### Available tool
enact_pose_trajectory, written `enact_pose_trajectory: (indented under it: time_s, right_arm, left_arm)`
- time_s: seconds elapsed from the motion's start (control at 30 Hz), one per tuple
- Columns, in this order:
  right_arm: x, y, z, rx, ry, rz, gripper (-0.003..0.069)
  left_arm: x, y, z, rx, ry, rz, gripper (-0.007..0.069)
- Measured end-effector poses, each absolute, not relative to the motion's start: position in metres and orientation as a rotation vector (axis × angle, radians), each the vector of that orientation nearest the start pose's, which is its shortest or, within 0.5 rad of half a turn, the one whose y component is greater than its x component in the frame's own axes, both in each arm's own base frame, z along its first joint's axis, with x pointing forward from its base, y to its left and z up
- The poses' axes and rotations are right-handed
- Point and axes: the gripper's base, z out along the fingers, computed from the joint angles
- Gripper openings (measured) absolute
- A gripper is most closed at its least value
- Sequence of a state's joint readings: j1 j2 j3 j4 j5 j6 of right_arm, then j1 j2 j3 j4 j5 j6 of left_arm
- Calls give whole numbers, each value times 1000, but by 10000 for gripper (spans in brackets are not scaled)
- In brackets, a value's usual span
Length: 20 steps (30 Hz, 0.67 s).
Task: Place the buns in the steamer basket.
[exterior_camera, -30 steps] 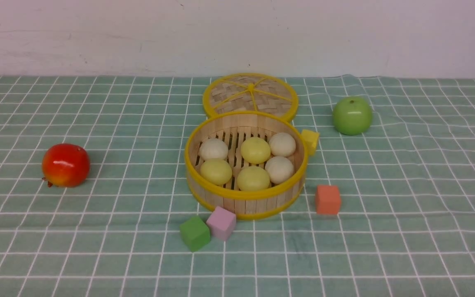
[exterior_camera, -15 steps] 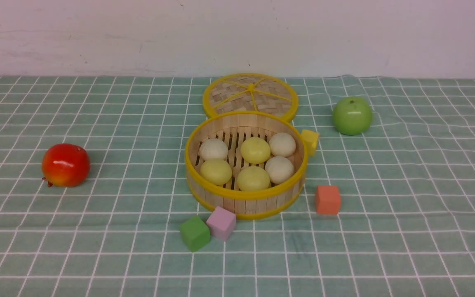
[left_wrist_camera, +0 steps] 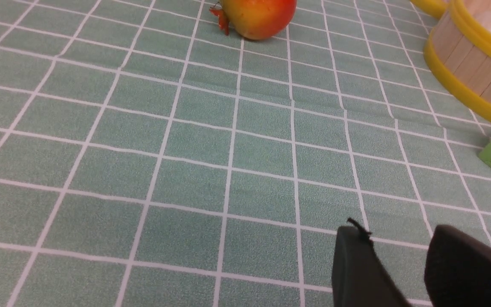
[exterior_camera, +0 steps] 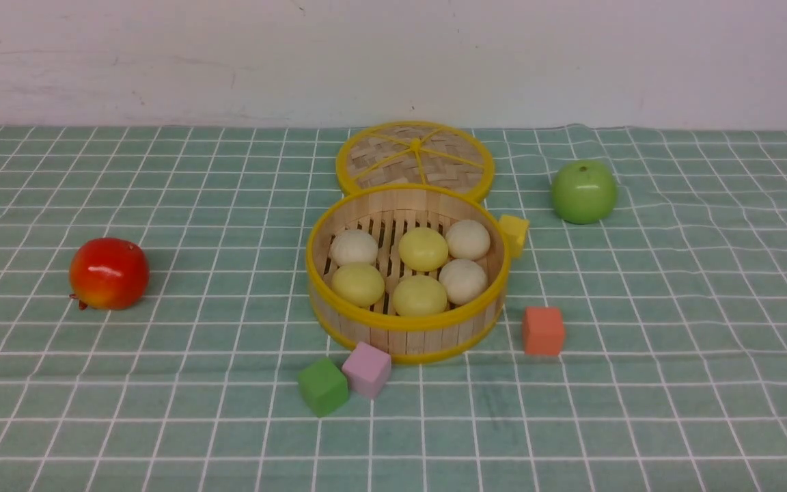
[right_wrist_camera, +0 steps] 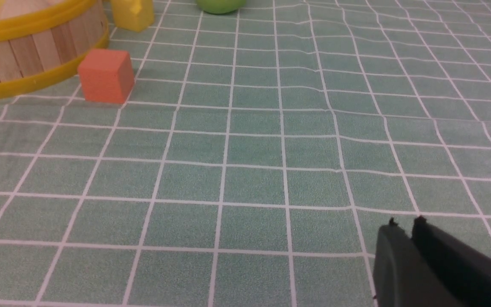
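The steamer basket [exterior_camera: 407, 322] stands mid-table with several buns [exterior_camera: 423, 249] lying inside it, some pale yellow and some off-white. Neither arm appears in the front view. In the left wrist view my left gripper [left_wrist_camera: 397, 234] hovers over bare cloth with its fingers apart and nothing between them; the basket's wall [left_wrist_camera: 467, 81] is off to one side. In the right wrist view my right gripper [right_wrist_camera: 405, 224] has its fingers nearly together, only a sliver showing at the tips, holding nothing. It is over cloth, well away from the basket [right_wrist_camera: 28, 55].
A woven lid [exterior_camera: 414, 156] lies behind the basket. A red pomegranate [exterior_camera: 108, 273] sits at the left, a green apple [exterior_camera: 583, 191] at the back right. Around the basket are a yellow cube [exterior_camera: 514, 234], an orange cube [exterior_camera: 543, 331], a pink cube [exterior_camera: 367, 369] and a green cube [exterior_camera: 323, 386].
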<state>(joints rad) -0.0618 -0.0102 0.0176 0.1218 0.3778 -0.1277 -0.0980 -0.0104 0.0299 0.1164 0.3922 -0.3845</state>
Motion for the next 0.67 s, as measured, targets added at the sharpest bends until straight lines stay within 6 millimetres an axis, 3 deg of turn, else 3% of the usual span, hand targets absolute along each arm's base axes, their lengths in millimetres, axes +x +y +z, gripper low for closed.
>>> enact_pose_trajectory:
  time_s: [0.67]
  right_arm:
    - [53, 1, 174, 14, 1866, -10, 81]
  left_arm:
    - [52, -3, 169, -162, 1888, -241, 238]
